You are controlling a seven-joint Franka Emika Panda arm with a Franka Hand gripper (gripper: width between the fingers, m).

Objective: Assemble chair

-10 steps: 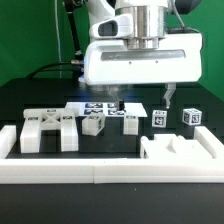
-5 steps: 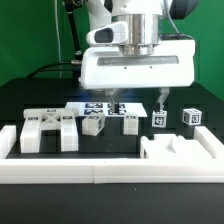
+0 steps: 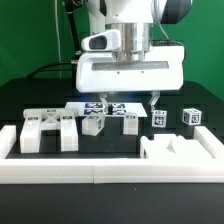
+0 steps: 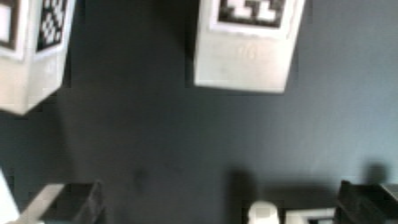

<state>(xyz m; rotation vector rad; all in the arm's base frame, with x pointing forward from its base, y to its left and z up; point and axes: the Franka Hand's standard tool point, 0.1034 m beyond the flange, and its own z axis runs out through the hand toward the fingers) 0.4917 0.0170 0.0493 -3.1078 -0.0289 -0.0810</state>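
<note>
- A flat green backdrop wall (image 3: 30, 40) closes the scene behind the matte black tabletop (image 3: 110, 148), meeting the tabletop's far edge in a straight line.
- The tabletop is plain and dark, and it fills most of the wrist view too (image 4: 178, 150).
- A long white blocky border rail (image 3: 60, 176) lies along the tabletop's near edge, with a seam near its middle.
- Beyond the rail, on the side away from the tabletop, runs a black strip (image 3: 110, 210); whether it is floor or table edge cannot be told.
- The light is even and bright from above, and shadows on the tabletop are soft and short.
</note>
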